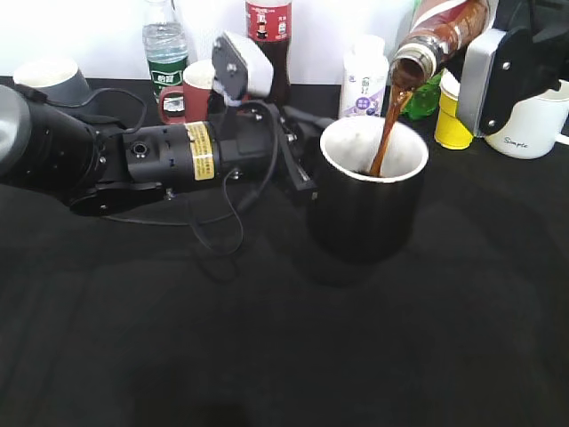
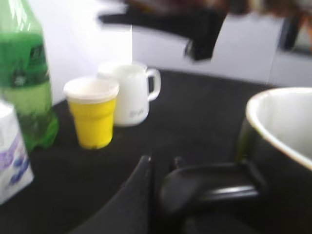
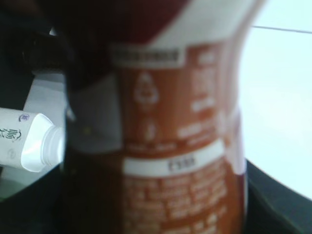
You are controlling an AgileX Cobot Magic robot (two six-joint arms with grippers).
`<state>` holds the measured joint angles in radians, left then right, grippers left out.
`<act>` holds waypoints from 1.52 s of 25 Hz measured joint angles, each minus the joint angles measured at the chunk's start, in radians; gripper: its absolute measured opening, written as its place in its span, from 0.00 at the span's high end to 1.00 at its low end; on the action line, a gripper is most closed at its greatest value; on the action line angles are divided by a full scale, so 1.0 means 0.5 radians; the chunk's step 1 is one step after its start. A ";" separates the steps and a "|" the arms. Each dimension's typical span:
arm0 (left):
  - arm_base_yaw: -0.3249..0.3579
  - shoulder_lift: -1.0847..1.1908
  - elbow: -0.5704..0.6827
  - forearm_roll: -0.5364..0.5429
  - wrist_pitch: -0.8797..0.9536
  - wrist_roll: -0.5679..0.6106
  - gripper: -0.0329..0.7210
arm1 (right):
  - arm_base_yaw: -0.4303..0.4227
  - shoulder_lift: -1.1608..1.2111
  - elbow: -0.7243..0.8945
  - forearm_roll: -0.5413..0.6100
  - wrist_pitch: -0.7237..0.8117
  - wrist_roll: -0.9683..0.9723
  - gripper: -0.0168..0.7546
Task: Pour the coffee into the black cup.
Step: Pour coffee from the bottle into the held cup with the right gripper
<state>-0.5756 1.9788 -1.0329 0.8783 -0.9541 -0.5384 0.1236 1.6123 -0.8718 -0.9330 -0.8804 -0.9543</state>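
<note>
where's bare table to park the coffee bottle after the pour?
Free: the black table in front of the black cup and left arm, also right of the cup. Crowded: back row, from the yellow cup and white mug to the bottles.

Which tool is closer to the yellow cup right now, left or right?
Right. The right tool holds the coffee tilted over the black cup, near the yellow cup; the left tool grips the black cup, farther left.

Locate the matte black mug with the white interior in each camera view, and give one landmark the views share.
Exterior view: matte black mug right of centre, coffee streaming in.
Left wrist view: right edge, white-lined rim cut off by the frame.
Right wrist view: not in it; the label of the coffee bottle fills the picture.
Shared landmark: yellow paper cup, in the exterior and left wrist views only.
</note>
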 joint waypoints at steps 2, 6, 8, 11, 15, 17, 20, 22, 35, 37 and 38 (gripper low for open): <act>0.000 0.000 0.000 0.003 0.012 -0.002 0.88 | 0.000 0.000 0.000 0.000 -0.002 -0.029 0.29; 0.000 0.000 0.000 0.005 0.015 -0.002 0.88 | 0.000 0.000 0.000 0.000 -0.052 -0.048 0.29; 0.000 0.000 0.000 0.005 0.017 -0.011 0.88 | 0.000 0.000 0.000 0.000 -0.056 -0.052 0.29; 0.000 0.000 0.000 0.005 0.017 -0.051 0.88 | 0.000 0.000 0.000 0.000 -0.059 -0.093 0.29; 0.000 0.000 0.000 0.005 0.017 -0.055 0.88 | 0.000 0.000 0.000 0.002 -0.063 -0.122 0.29; 0.000 0.000 0.000 0.007 0.017 -0.055 0.88 | 0.000 0.000 0.000 0.002 -0.063 -0.161 0.29; 0.000 0.000 0.000 0.016 0.017 -0.056 0.88 | 0.000 0.000 0.000 0.002 -0.065 -0.163 0.29; 0.000 0.000 0.000 0.019 0.010 -0.056 0.88 | 0.000 0.000 0.000 0.000 -0.065 -0.012 0.29; 0.384 -0.050 0.002 0.088 -0.167 -0.056 0.88 | 0.000 0.000 0.000 -0.147 -0.111 2.319 0.29; 0.564 -0.097 0.033 0.103 -0.180 -0.056 0.88 | 0.000 0.000 0.000 -0.147 -0.068 2.781 0.29; 0.657 -0.106 0.060 0.103 -0.187 -0.058 0.88 | 0.000 0.000 0.000 -0.147 -0.032 2.933 0.29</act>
<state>-0.2471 1.9259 -1.0029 0.9299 -1.0476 -0.5671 0.1236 1.6123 -0.8718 -1.0066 -0.8965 0.5123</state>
